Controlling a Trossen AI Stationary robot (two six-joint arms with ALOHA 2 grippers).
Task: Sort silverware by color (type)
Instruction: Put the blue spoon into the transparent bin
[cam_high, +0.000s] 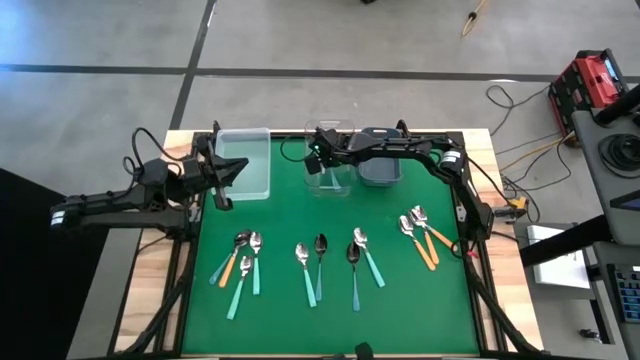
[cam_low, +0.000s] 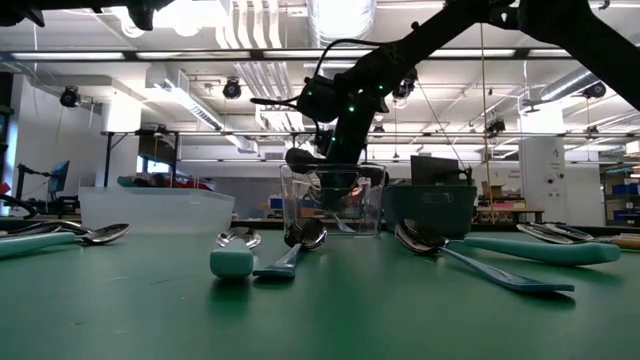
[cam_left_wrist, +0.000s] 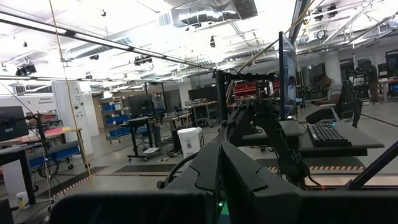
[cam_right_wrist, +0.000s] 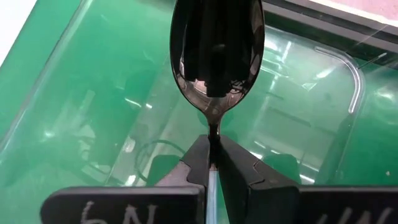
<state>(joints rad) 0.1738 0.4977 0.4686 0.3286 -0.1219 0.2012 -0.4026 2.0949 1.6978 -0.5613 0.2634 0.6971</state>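
Dark-bowled spoon (cam_right_wrist: 214, 56) pinched by its neck in right claw (cam_right_wrist: 212, 163), held over clear bin (cam_high: 328, 172) at table's far edge. Grey bin (cam_high: 380, 168) just beside it, larger clear bin (cam_high: 245, 160) farther left. Remaining spoons (cam_high: 320, 262) scattered on green table (cam_high: 300, 210). Left claw (cam_high: 228, 180) shut, empty, near larger bin.

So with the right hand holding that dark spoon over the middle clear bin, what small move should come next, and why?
Probably open the right hand and let go. It is shut on the dark spoon, whose bowl hangs over the middle clear bin, so a release should drop it in. The left hand waits shut by the left bin.
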